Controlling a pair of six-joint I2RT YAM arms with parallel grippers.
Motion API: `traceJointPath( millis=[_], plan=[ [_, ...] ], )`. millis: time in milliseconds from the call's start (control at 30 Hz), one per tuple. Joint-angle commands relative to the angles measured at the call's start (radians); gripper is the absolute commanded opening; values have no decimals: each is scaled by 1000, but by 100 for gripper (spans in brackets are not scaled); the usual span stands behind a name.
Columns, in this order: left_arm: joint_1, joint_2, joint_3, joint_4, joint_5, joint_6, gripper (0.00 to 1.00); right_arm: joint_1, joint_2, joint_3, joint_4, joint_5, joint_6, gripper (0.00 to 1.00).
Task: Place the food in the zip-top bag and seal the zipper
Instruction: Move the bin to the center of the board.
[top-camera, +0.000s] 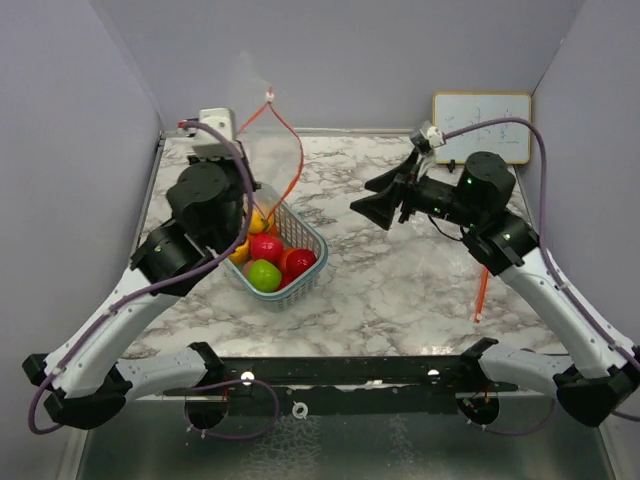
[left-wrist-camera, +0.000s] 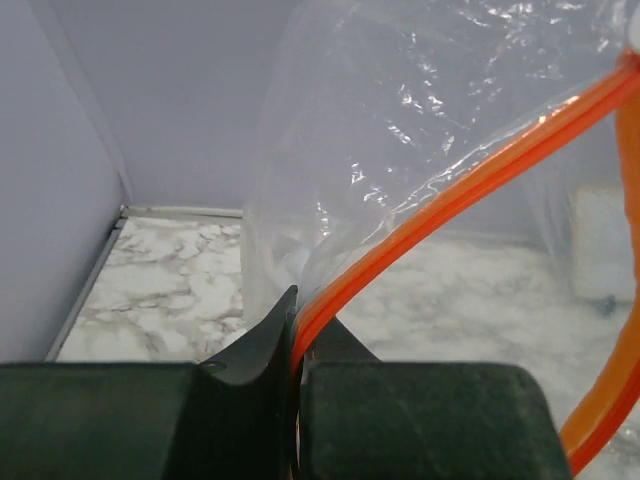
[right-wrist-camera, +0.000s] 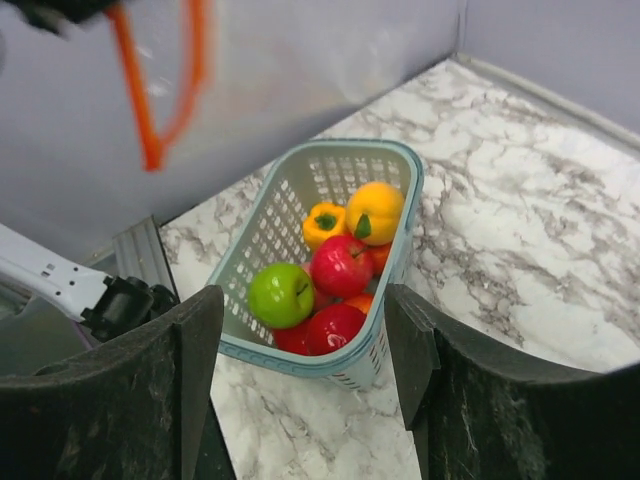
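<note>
My left gripper (left-wrist-camera: 297, 325) is shut on the orange zipper (left-wrist-camera: 450, 190) of the clear zip-top bag (top-camera: 268, 150) and holds it up above the table's back left. The bag's mouth hangs as an orange loop (top-camera: 292, 140), over the far end of the teal basket (top-camera: 312, 235). The food (top-camera: 266, 262) lies in that basket: a green apple (right-wrist-camera: 280, 295), red apples (right-wrist-camera: 342, 265), a yellow pepper (right-wrist-camera: 323, 222) and a yellow-orange fruit (right-wrist-camera: 375, 212). My right gripper (top-camera: 375, 205) hovers open to the right of the basket with nothing between its fingers, and the basket's near corner shows between them (right-wrist-camera: 303, 315).
A small whiteboard (top-camera: 482, 125) leans on the back wall at the right. A second clear bag with an orange zipper (top-camera: 481, 295) lies on the marble table (top-camera: 400, 290) beside the right arm. Grey walls close in the left, back and right sides.
</note>
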Motion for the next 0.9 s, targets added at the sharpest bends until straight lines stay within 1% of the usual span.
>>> traceJointPath(
  millis=[0,67,200,300,367,467,700,800,867],
  plan=[
    [2,-92,44,-80,-138,40,0,3,200,-14,-11,-42,0,63],
    [2,-111,45,-120,-151,23,0,27,294,21,-18,-15,-4,61],
    [2,-136,42,-181,-177,9,0,120,484,143,-58,116,-56,61],
    [3,-161,40,-196,-185,9,0,136,616,236,-88,136,-74,61],
    [2,-181,38,-202,-175,8,0,136,683,279,-91,121,-83,62],
    [3,-209,23,-203,-173,12,0,137,753,326,-93,102,-88,61],
    [2,-233,9,-213,-174,16,0,171,907,439,-154,247,-118,59],
    [2,-233,15,-216,-168,19,0,191,957,486,-178,265,-129,55],
    [2,-233,18,-222,-168,18,0,201,967,497,-179,266,-128,51]
  ],
)
